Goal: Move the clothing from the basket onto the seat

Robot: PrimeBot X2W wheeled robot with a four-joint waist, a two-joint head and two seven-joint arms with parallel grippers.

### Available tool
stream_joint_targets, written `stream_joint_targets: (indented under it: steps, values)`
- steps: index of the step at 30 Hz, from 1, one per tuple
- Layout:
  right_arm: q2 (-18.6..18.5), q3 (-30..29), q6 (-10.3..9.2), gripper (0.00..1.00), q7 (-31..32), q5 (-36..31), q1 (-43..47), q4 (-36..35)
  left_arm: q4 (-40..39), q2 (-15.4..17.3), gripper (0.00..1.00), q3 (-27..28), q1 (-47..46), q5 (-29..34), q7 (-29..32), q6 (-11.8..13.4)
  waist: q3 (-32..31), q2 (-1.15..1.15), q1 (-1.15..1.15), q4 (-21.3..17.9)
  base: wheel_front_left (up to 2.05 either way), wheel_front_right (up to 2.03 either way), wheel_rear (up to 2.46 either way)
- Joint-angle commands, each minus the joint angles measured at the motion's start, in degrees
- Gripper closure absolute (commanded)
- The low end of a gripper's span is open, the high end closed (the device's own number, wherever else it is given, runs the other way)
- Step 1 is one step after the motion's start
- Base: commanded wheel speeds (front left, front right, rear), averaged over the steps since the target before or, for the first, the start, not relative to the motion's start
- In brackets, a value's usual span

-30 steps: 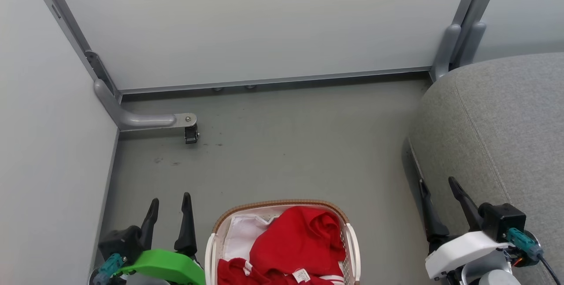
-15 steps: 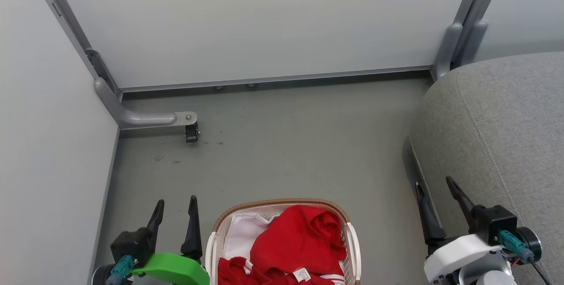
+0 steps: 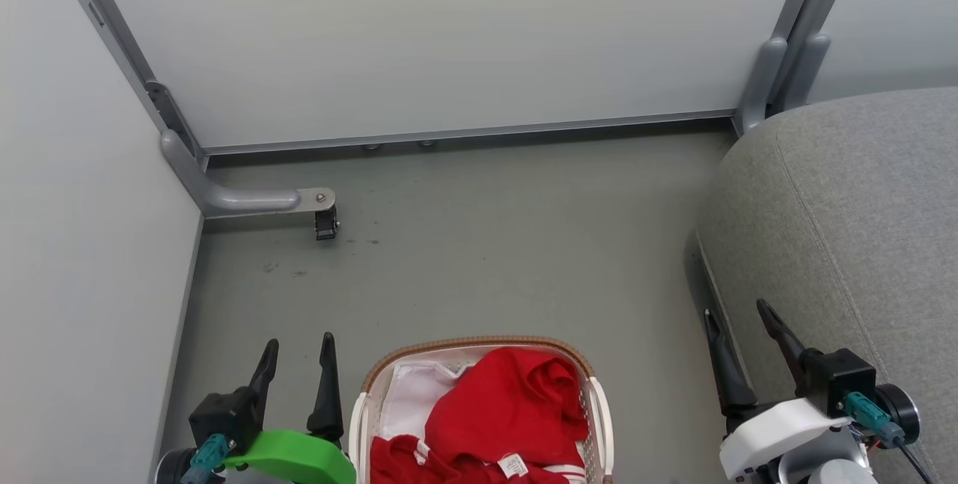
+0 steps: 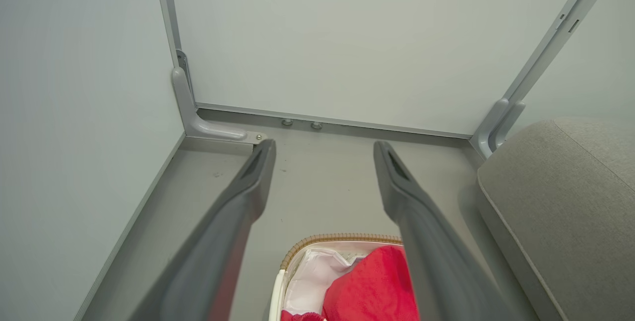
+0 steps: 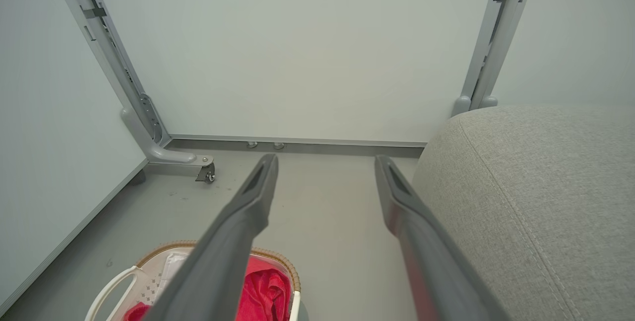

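Clothing point(image 3: 509, 402), bright red, is heaped in the white basket point(image 3: 479, 342) on the floor, low and central in my head view, between my arms. My left gripper point(image 3: 299, 342), fingers parted and empty, hangs just beside the basket's left wall. My right gripper point(image 3: 735, 310), equally parted and empty, hangs farther off, by the grey seat point(image 3: 861, 230). I judge my left arm nearer: the heap lies to its right. The basket's near side is cut off.

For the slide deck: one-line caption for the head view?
Open left gripper and right gripper flank the basket of red clothing; grey seat at right.
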Motion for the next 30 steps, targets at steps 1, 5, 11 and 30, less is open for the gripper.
stream_joint_targets:
  steps: [1,5,11,30]
  values:
    - [-0.33,-0.06,0.00,0.00,-0.26,-0.32,-0.26,0.16,0.15,0.36,0.00,0.05,-0.70,-0.43,-0.06,0.26,0.02,0.00,0.00,-0.01,0.00,0.00,0.00]
    - [-0.33,-0.12,0.00,0.00,-0.26,-0.38,-0.34,0.09,0.18,0.36,0.00,0.15,-0.74,-0.50,-0.06,0.22,0.10,0.00,0.00,-0.04,0.00,0.00,0.00]
    - [-0.33,-0.21,0.00,0.00,-0.26,-0.36,-0.42,-0.07,0.16,0.36,0.00,0.16,-0.87,-0.60,-0.06,0.30,0.28,0.00,0.00,-0.06,0.00,0.00,0.00]
    - [-0.32,-3.36,-0.01,0.00,-0.20,-0.82,-6.45,-2.10,7.04,0.33,0.00,-10.11,-10.24,3.60,-0.06,-2.71,11.10,0.00,0.00,-1.96,0.00,0.00,0.00]
